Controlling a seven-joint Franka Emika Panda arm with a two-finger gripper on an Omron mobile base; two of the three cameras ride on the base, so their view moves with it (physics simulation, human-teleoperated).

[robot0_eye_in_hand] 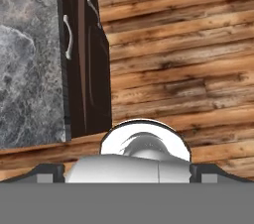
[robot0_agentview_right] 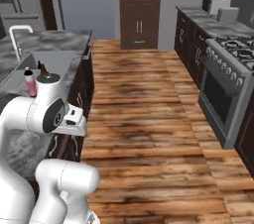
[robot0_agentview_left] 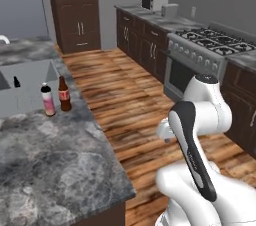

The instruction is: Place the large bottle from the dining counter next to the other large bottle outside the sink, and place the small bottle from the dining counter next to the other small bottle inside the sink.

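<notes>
Two large bottles, brown (robot0_agentview_left: 64, 93) and pink (robot0_agentview_left: 48, 99), stand side by side on the table (robot0_agentview_left: 55, 165) beside the sink (robot0_agentview_left: 30, 77); end effector (robot0_eye_in_hand: 127, 173) open, empty.

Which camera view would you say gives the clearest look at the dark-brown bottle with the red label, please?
The left base view: the dark-brown bottle stands fully visible beside the pale pink bottle on the counter. The right base view gives a small, partly hidden glimpse.
</notes>
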